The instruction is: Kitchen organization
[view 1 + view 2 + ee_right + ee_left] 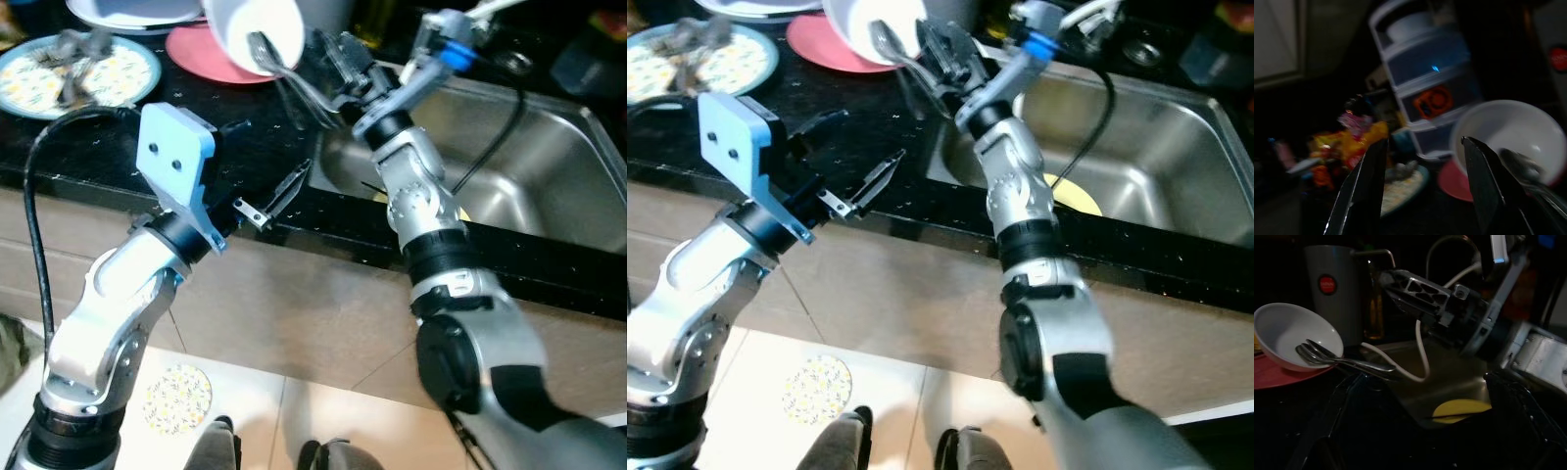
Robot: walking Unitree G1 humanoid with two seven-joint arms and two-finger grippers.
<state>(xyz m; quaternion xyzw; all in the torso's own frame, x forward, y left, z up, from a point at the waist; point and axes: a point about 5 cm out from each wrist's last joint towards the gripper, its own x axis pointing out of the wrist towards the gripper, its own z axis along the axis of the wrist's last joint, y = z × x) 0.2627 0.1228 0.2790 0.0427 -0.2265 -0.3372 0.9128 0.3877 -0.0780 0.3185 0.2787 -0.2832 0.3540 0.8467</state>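
A white bowl (257, 34) lies tilted on a pink plate (196, 49) on the black counter, just left of the sink (549, 166). A spoon and fork (1327, 355) rest in the bowl, their handles reaching out toward the sink edge. My right gripper (338, 61) hovers open just above those handles, beside the bowl; nothing sits between its fingers (1484, 181). My left gripper (277, 145) is open over the counter's front edge, pointing toward the sink corner. A yellow item (1073, 196) lies in the sink.
A patterned plate (78, 69) with cutlery sits at the counter's far left. Behind the bowl stand a grey cup (1332, 284) and stacked drawers (1420, 73). A faucet (446, 34) rises over the sink. A patterned disc (178, 397) lies on the floor.
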